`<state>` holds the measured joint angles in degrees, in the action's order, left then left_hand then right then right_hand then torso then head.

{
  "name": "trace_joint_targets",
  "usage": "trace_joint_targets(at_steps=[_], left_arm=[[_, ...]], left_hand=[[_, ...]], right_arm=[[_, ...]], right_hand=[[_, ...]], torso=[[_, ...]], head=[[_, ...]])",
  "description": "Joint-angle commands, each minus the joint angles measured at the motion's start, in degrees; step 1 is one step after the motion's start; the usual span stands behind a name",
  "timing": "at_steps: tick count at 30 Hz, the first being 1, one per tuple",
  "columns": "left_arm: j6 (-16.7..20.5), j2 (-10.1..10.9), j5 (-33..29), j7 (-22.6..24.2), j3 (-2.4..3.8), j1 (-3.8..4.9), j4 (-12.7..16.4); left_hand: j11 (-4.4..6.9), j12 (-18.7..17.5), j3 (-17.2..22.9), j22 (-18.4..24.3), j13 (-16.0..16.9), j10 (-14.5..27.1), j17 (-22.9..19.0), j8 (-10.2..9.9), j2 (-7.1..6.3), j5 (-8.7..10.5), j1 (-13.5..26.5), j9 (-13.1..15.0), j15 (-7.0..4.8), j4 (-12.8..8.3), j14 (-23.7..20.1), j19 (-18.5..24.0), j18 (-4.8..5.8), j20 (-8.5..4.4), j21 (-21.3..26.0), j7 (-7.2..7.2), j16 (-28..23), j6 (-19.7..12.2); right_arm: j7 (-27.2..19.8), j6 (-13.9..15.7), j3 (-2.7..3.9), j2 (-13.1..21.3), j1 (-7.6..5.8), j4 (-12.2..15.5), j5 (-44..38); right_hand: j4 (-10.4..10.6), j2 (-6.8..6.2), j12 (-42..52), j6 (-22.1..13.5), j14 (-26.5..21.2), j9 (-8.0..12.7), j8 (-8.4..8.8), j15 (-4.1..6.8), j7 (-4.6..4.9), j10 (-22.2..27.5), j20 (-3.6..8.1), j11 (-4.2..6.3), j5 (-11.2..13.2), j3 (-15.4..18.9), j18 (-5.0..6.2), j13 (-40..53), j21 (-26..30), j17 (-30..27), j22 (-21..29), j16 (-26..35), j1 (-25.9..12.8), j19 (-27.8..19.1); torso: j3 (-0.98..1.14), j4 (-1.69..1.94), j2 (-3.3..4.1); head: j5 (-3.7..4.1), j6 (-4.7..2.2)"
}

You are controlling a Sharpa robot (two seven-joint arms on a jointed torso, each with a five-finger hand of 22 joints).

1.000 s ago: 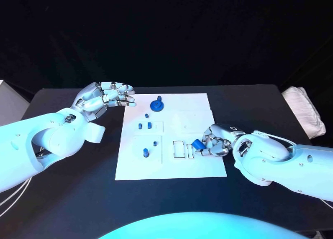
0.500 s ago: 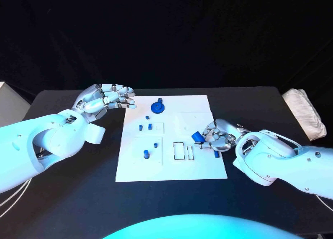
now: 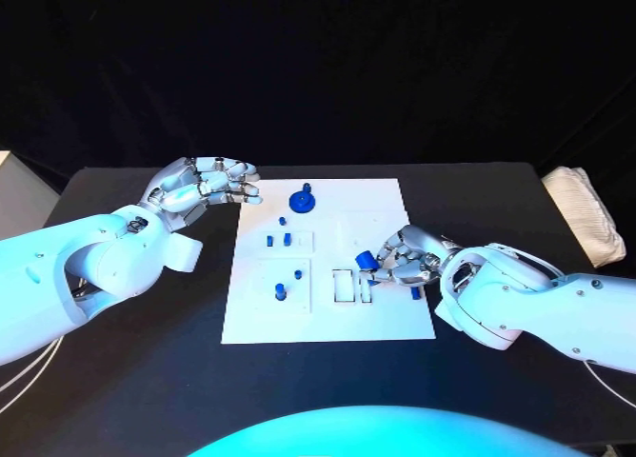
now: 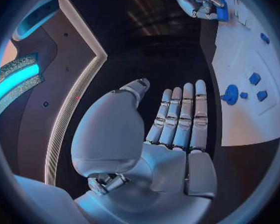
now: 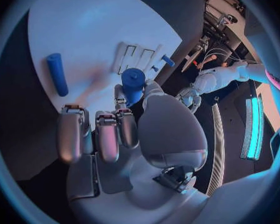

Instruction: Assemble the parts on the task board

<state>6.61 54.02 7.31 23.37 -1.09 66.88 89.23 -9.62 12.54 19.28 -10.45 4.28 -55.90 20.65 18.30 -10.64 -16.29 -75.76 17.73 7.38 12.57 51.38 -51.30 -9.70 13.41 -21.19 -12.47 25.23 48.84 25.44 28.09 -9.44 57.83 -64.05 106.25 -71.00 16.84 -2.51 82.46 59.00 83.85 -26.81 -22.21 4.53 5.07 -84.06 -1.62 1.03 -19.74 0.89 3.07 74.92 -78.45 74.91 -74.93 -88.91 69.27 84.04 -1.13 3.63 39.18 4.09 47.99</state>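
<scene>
White task board [image 3: 325,314] lies in the middle of the black table [image 3: 112,362] in the head view, long side running away from me. My right hand [image 3: 401,259] sits over the board's right half, fingers closed around a small blue part [image 3: 364,258] held above the two narrow slots [image 3: 352,286]; a blue peg [image 3: 416,293] lies flat on the board just beside that hand. My left hand [image 3: 208,184] hovers off the board's far left corner, fingers extended, nothing visible in them. A round blue knob [image 3: 302,201] stands near the far edge, and several small blue pieces [image 3: 278,290] stand in the left column of recesses. Left wrist view: my left hand [image 4: 171,134] shows fingers extended side by side, thumb apart, holding nothing; the board [image 4: 239,119] lies beyond the fingertips with the knob [image 4: 231,94] and small pieces on it, and my right hand [image 4: 199,0] appears farther off clamped on its blue part [image 4: 222,12]. Right wrist view: my right hand [image 5: 124,127] pinches the blue part [image 5: 133,82] between thumb and a finger, above the board [image 5: 84,30] near the slots [image 5: 135,58]; the blue peg [image 5: 57,73] lies flat on the board, apart from the fingers.
</scene>
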Motion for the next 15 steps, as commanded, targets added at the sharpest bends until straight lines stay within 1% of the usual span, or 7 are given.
trace_joint_targets(at_steps=[1,5,7,9,10,12,15], left_arm=[[-0.9,-0.2,-0.3,0.3,0.03,0.01,0.2],[-1.0,-0.3,-0.3,0.2,0.03,0.01,0.2],[-1.0,-0.3,-0.3,0.2,0.03,0.01,0.2],[-1.0,-0.2,-0.3,0.1,0.03,0.01,0.2],[-1.1,-0.2,-0.3,0.1,0.03,0.01,0.2],[-1.1,-0.2,-0.3,0.1,0.03,0.01,0.2],[-1.1,-0.2,-0.3,0.1,0.03,0.01,0.2]], left_hand=[[-0.04,0.3,-0.2,0.2,0.0,0.4,0.1,0.2,0.22,-0.02,-0.9,-0.1,0.01,0.2,-0.5,-0.6,-0.73,0.09,0.5,0.17,0.2,-0.4],[-0.06,0.3,-0.2,0.2,0.0,0.5,0.1,0.1,0.23,-0.02,-0.9,-0.2,0.02,0.2,-0.5,-0.6,-0.73,0.09,0.5,0.14,0.2,-0.5],[-0.06,0.3,-0.2,0.2,0.0,0.5,0.1,0.1,0.23,-0.02,-0.9,-0.2,0.02,0.2,-0.5,-0.6,-0.73,0.09,0.5,0.14,0.2,-0.5],[-0.07,0.3,-0.2,0.2,0.0,0.5,0.1,0.1,0.27,-0.03,-1.0,-0.2,0.03,0.3,-0.5,-0.7,-0.73,0.09,0.5,0.12,0.2,-0.5],[-0.07,0.3,-0.2,0.2,0.0,0.5,0.1,0.1,0.27,-0.03,-1.0,-0.2,0.03,0.3,-0.5,-0.7,-0.73,0.09,0.5,0.12,0.2,-0.5],[-0.09,0.3,-0.2,0.3,0.0,0.5,0.1,0.1,0.35,-0.05,-1.0,-0.2,0.04,0.3,-0.5,-0.7,-0.73,0.09,0.6,0.11,0.2,-0.5],[-0.09,0.3,-0.2,0.3,0.0,0.5,0.1,0.1,0.35,-0.05,-1.0,-0.2,0.04,0.3,-0.5,-0.7,-0.73,0.09,0.6,0.11,0.2,-0.5]], right_arm=[[0.2,-4.6,0.02,-1.0,0.03,-0.4,0.5],[0.3,-5.7,0.01,-2.0,0.15,-0.7,-0.8],[0.4,-6.1,0.01,-2.6,0.22,-0.9,-1.4],[0.5,-6.3,0.00,-3.1,0.28,-1.0,-1.8],[0.5,-6.3,0.00,-3.3,0.30,-1.0,-2.1],[0.6,-6.2,0.00,-3.7,0.34,-1.1,-2.5],[0.7,-6.2,0.00,-4.2,0.37,-1.2,-3.2]], right_hand=[[0.0,-0.24,0.3,2.8,5.7,-0.2,-1.97,0.45,-2.44,-2.0,0.43,0.45,0.6,-0.3,-0.97,8.9,-0.4,13.2,-11.5,-0.2,-1.3,4.2],[0.0,-0.15,0.5,3.0,5.8,-0.2,-2.27,0.55,-2.58,-2.2,0.52,0.57,2.1,-0.2,-1.01,9.1,-0.6,13.3,-11.6,-0.2,-2.6,4.2],[0.0,-0.12,0.5,3.1,5.8,-0.2,-2.34,0.57,-2.59,-2.3,0.54,0.58,2.4,-0.2,-1.01,9.2,-0.6,13.3,-11.6,-0.2,-2.8,4.2],[0.0,-0.08,0.6,3.1,5.8,-0.2,-2.40,0.58,-2.61,-2.3,0.55,0.60,2.6,-0.2,-1.02,9.3,-0.7,13.4,-11.6,-0.3,-3.1,4.2],[0.0,-0.07,0.6,3.1,5.8,-0.2,-2.42,0.59,-2.62,-2.4,0.56,0.60,2.7,-0.1,-1.03,9.3,-0.7,13.4,-11.6,-0.3,-3.2,4.2],[0.0,-0.07,0.6,3.1,5.8,-0.2,-2.46,0.60,-2.63,-2.4,0.56,0.61,2.8,-0.1,-1.03,9.3,-0.8,13.4,-11.7,-0.3,-3.3,4.2],[0.0,-0.07,0.6,3.2,5.8,-0.2,-2.50,0.61,-2.64,-2.4,0.57,0.62,2.9,-0.1,-1.04,9.3,-0.8,13.4,-11.7,-0.3,-3.5,4.2]], torso=[[0.07,0.01,0.05],[0.04,0.17,0.01],[0.03,0.16,-0.02],[0.03,0.03,0.00],[0.04,0.03,0.02],[0.11,-0.06,0.08],[0.14,-0.08,0.02]], head=[[-0.06,0.11],[0.02,0.22],[0.01,0.27],[-0.19,0.32],[-0.23,0.28],[-0.29,0.32],[-0.26,0.32]])
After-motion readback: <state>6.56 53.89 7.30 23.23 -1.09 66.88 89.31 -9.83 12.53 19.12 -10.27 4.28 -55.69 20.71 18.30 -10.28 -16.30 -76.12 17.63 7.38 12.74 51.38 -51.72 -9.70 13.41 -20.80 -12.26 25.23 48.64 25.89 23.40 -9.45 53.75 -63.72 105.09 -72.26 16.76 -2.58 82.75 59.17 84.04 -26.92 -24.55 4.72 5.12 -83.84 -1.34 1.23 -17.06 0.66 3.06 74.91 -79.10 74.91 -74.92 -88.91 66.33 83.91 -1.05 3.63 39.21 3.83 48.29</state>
